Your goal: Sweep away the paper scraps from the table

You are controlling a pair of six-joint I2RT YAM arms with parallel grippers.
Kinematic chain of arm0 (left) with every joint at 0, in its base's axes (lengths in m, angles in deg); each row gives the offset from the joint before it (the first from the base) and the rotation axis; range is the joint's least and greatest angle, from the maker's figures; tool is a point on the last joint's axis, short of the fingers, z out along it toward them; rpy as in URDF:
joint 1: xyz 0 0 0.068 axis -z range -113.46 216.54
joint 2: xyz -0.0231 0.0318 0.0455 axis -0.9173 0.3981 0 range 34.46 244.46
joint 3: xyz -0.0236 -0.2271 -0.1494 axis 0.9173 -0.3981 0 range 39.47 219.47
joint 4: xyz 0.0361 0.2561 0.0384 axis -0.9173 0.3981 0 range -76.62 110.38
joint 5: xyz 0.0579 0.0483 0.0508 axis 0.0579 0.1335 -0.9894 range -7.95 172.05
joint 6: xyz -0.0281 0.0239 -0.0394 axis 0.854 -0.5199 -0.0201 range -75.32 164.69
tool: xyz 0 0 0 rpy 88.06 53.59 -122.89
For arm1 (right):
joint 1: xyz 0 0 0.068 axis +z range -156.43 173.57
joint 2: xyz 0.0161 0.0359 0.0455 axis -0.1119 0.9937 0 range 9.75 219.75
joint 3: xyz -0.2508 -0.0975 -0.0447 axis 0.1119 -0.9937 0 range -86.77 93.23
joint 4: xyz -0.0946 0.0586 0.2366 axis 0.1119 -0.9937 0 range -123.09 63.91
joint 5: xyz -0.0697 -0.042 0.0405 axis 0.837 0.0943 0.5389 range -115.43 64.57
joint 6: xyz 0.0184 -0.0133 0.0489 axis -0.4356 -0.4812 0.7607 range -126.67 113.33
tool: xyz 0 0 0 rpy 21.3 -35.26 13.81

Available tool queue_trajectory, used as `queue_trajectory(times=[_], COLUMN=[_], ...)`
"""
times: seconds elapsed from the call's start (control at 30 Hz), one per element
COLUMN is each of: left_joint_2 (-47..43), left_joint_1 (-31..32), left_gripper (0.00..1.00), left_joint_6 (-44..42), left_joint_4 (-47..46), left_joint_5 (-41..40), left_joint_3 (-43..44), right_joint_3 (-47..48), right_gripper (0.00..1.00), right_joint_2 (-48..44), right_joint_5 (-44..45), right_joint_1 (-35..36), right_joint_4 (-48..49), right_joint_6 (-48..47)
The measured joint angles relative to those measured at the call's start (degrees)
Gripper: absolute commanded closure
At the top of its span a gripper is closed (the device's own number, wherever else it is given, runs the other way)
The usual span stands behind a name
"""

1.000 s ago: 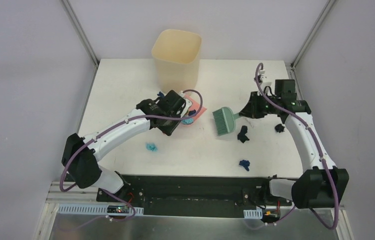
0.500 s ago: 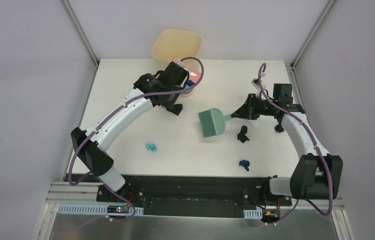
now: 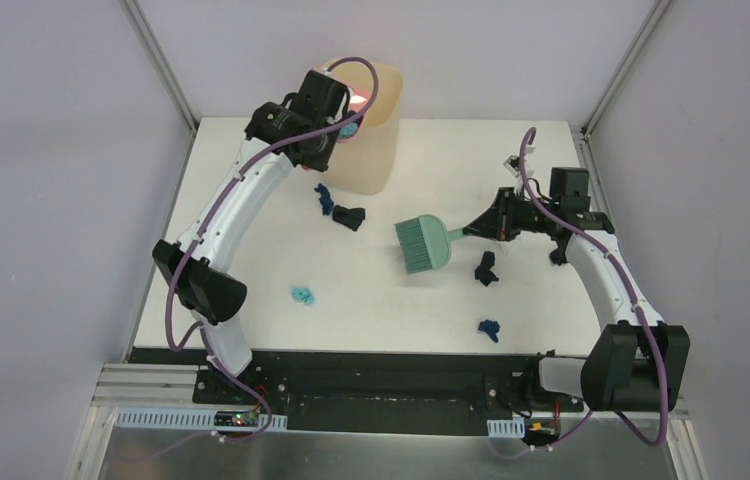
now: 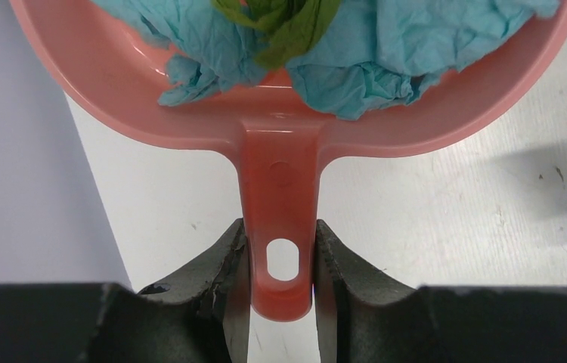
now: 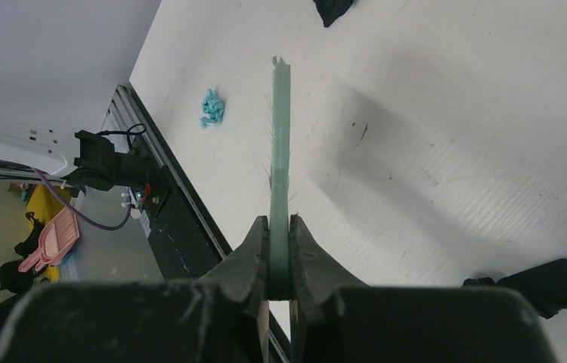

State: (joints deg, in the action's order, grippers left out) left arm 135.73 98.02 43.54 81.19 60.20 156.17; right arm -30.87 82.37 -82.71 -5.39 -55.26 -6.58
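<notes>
Paper scraps [image 4: 416, 53], teal with one green, lie heaped in the pink dustpan [image 4: 280, 151] just ahead of the left gripper [image 4: 279, 253], which clamps its handle up by the cream bin [image 3: 376, 140]. The right gripper [image 5: 279, 234] pinches the green brush [image 5: 281, 128]. On the table [image 3: 401, 310], a black scrap lies just beside its fingers, and a teal one lies farther out well beyond the bristles.
</notes>
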Motion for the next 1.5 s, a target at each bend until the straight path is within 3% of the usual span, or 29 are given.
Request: queue_trajectory(times=[0.33, 0.7, 1.07, 1.2, 1.3, 1.4, 1.5], left_joint_2=[10.38, 17.33, 18.64, 18.67, 18.6, 18.58, 18.38], left_joint_1=[-2.69, -5.62, -6.32, -6.03, -5.92, -5.73, -5.7], left_gripper=[0.95, 0.96, 0.99, 1.0, 1.0, 1.0, 1.0], left_joint_6=[-3.52, -9.11, -26.58, -34.8, -44.11, -59.34, -71.17], left_joint_4=[3.82, 3.5, -10.93, -18.45, -27.47, -42.25, -55.78], left_joint_5=[-1.99, -4.81, -14.75, -17.62, -20.02, -24.7, -26.01], left_joint_3=[24.37, 28.24, 25.7, 20.22, 11.52, 0.04, -4.5], right_joint_3=[-0.63, -0.63, -0.63, -0.63, -0.63, -0.63, -0.63], right_gripper=[1.0, 1.0, 1.0, 1.0, 1.0, 1.0, 1.0], right_joint_2=[-0.31, -1.97, 0.83, 0.83, 0.83, 0.83, 0.83], right_joint_5=[1.38, 1.95, 1.92, 1.97, 2.36, 2.8, 3.04], right_joint_1=[0.0, 0.0, 0.0, 0.0, 0.0, 0.0, 0.0], right_joint_4=[1.07, 1.05, -0.02, -0.09, -0.33, -0.61, -0.72], right_joint_6=[1.51, 1.53, 1.27, 1.05, 0.17, -0.39, -0.68])
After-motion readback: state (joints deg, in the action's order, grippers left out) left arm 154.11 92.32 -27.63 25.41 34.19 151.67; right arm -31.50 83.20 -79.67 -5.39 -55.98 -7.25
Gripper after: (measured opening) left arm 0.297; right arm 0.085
